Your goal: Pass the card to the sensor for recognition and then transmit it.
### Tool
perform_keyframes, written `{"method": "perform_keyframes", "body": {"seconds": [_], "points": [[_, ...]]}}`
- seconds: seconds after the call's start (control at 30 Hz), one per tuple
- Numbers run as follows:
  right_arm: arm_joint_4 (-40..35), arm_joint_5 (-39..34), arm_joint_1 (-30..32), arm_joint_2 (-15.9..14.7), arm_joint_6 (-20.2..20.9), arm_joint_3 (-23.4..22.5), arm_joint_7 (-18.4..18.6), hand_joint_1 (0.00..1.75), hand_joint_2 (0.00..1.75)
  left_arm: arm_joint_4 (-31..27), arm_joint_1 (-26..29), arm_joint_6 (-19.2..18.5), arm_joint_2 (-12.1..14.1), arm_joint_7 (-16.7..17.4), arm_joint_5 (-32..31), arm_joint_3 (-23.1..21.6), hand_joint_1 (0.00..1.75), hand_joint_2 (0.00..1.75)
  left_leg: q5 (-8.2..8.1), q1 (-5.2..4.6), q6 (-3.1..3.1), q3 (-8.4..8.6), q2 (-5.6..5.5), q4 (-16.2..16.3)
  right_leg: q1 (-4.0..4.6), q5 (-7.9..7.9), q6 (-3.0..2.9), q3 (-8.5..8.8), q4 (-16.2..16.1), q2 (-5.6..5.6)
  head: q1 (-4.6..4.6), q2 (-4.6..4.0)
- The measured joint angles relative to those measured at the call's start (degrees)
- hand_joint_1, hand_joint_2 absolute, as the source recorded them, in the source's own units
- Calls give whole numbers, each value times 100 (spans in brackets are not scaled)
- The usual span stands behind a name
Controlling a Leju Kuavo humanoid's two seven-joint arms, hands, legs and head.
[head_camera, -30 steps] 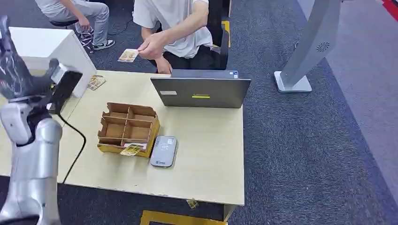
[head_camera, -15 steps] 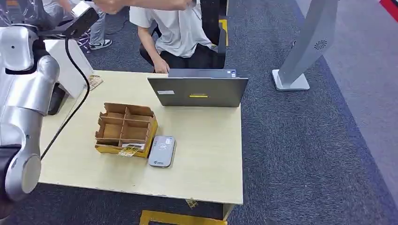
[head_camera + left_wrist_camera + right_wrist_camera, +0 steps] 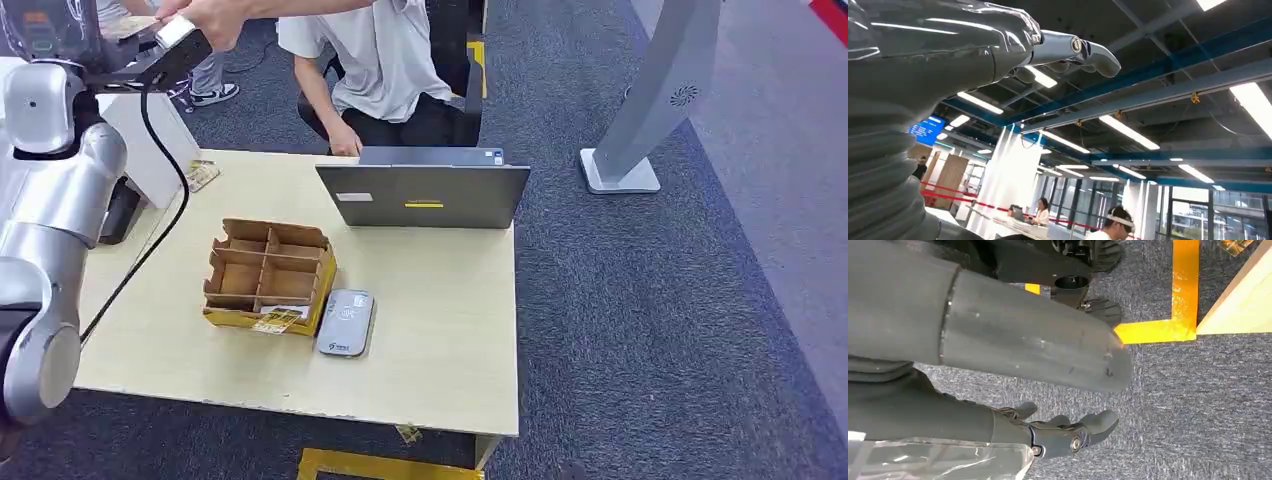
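Card, tan, sat high at the far left of the head view, right by the raised left hand, w/ a person's hand reaching in and touching or nearly touching it. Who actually had hold of it couldn't be told. In the left wrist view the thumb and fingers pointed up toward ceiling lights, fingers slightly bent, no card visible among them; grip on the card couldn't be judged.

Right hand hung low over grey carpet near a yellow floor line, fingers loosely apart, holding nothing.

On the worktop:
- cardboard box w/ dividers, approx. centre-left.
- sensor, flat grey pad, just beside the box's near right corner.
- a loose card or two at the box's near edge, between box and sensor.
- laptop at the far edge, lid back facing the robot.
- small pile of cards at the far left corner.

Person in a white shirt sat behind the laptop, one arm stretched across toward the robot's left hand. Black cable ran from the left wrist down across the worktop's left side. Grey stand stood on the carpet well off to the right.
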Motion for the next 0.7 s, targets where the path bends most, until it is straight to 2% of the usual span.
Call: {"method": "perform_keyframes", "body": {"seconds": [0.03,0.07,0.1,0.7], "points": [[0,2,-2,0,0,2,11,0,0,20,0,18,-2,2,2,-7,0,175,0,0,0,0,0,0,0,0,0,0,0,0,4,0],[0,9,-3,0,0,4,20,0,0,37,0,35,-2,0,4,-18,117,175,0,0,0,0,0,0,0,0,0,0,0,0,2,0],[0,13,-4,2,-2,4,20,0,0,55,0,46,-4,0,9,-28,175,175,0,0,0,0,0,0,0,0,0,-1,0,0,2,-2],[0,52,-5,7,-9,4,33,0,0,219,1,57,-18,-168,168,-151,175,175,0,0,0,-2,0,0,0,0,0,-3,0,0,2,0]]}}
